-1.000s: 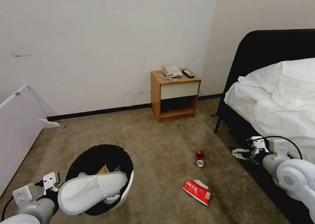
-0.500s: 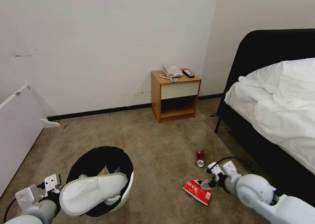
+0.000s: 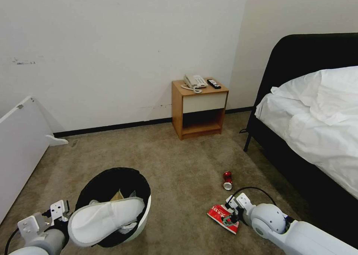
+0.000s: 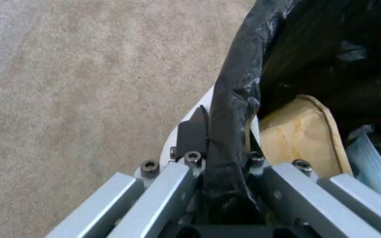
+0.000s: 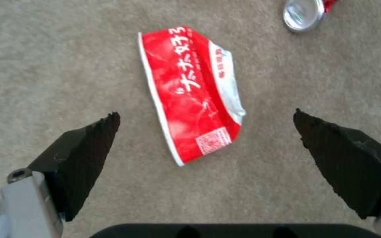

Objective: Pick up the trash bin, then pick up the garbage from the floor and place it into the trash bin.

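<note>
The red snack packet (image 5: 190,96) is framed lengthwise between the wide-spread right gripper (image 5: 206,132) fingers; the trash bin (image 3: 112,180) rim is clamped by the left gripper (image 4: 226,158).

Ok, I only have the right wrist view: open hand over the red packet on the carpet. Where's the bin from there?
Observer: The trash bin is to the robot's left of the red packet. It is tilted, and the left hand is shut on its bag-covered rim.
Operator: Any room left in it?
Observer: A white slipper lies across the near side of its mouth. The far side is open, with a cardboard scrap showing.
Operator: Anything close on the arm's other side?
Observer: The bed frame runs along the robot's right, apart from the right hand.
</note>
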Motion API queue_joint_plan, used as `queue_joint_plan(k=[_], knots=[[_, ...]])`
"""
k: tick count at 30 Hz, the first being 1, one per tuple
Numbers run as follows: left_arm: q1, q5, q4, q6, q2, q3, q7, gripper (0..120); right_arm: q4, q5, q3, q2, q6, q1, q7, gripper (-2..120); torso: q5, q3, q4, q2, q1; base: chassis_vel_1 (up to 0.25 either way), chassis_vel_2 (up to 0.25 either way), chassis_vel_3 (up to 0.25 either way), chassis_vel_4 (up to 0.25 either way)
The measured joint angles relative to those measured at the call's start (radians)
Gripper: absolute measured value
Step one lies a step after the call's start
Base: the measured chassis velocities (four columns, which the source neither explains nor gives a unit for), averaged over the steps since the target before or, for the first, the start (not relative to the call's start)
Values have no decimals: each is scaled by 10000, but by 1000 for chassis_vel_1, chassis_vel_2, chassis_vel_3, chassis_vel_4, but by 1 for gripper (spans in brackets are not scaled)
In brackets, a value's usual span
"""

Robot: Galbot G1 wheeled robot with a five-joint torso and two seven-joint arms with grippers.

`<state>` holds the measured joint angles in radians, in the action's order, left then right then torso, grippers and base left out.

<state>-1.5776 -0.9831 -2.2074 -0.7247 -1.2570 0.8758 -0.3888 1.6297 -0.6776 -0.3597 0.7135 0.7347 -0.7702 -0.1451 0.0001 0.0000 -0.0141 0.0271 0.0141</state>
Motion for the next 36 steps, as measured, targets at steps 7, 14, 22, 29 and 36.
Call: queue_joint_plan(k=[7, 14, 22, 29, 36], knots=[[35, 23, 26, 17, -59, -4, 8, 1, -473, 324, -52, 42, -334, -7, -34, 100, 0, 0, 0, 0, 0, 0, 0, 0, 0], [36, 33, 64, 17, -45, -4, 16, 1, -835, 513, -177, 142, -640, 201, -33, 100, 0, 0, 1, 0, 1, 0, 0, 0, 0], [61, 62, 116, 17, -65, -31, 27, 1, -1296, 724, -372, 248, -1002, 487, -19, 100, -1, 0, 1, 0, 0, 0, 0, 0, 0], [72, 67, 152, 17, -47, -42, 31, 1, -1683, 878, -570, 395, -1281, 674, 57, 100, -1, 0, 2, 0, 0, 0, 0, 0, 0], [93, 44, 196, 18, 26, -65, 35, 1, -2151, 1037, -798, 619, -1714, 825, 154, 100, -1, 0, 1, 0, 0, 0, 0, 0, 0]])
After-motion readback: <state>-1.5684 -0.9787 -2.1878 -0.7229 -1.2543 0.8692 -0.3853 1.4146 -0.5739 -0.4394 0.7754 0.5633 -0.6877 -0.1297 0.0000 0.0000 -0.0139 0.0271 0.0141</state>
